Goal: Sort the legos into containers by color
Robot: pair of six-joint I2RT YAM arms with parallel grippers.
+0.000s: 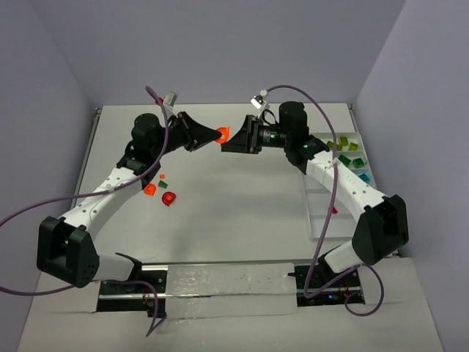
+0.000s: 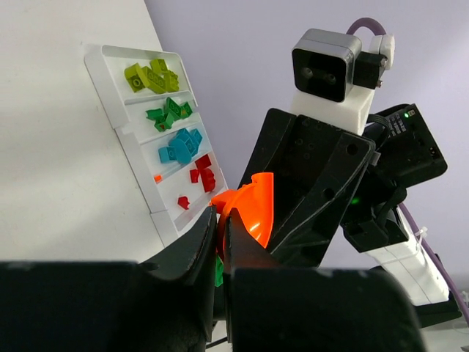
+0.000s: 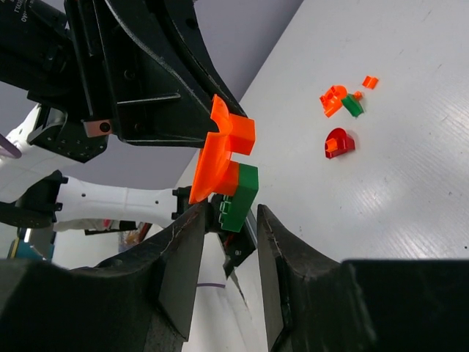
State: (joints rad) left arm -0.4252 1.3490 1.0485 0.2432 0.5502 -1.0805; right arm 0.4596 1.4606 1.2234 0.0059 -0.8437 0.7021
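1. A white surface lies between pale lavender walls; both arms reach over its far middle, and their claws meet tip to tip above it.
2. The left claw is clamped tight on an orange piece with a flared, curved shape; a green brick is joined to the lower edge of that piece; both are held clear of the surface.
3. The right claw has one finger on each side of the green brick, with its jaws partly apart; I cannot tell whether they press on the brick.
4. The tray lies along the right edge of the surface, well apart from both claws; in the left wrist view its compartments hold, in order, lime bricks, dark green bricks, teal bricks and red bricks; a tiny orange bit lies at the far end of the red compartment.
5. Four pieces lie loose on the surface beside the left arm: an orange brick, a small green brick close to it, an orange chip just beyond, and a red piece nearby.
6. A line of small white print on the right arm's black housing is too small to read.
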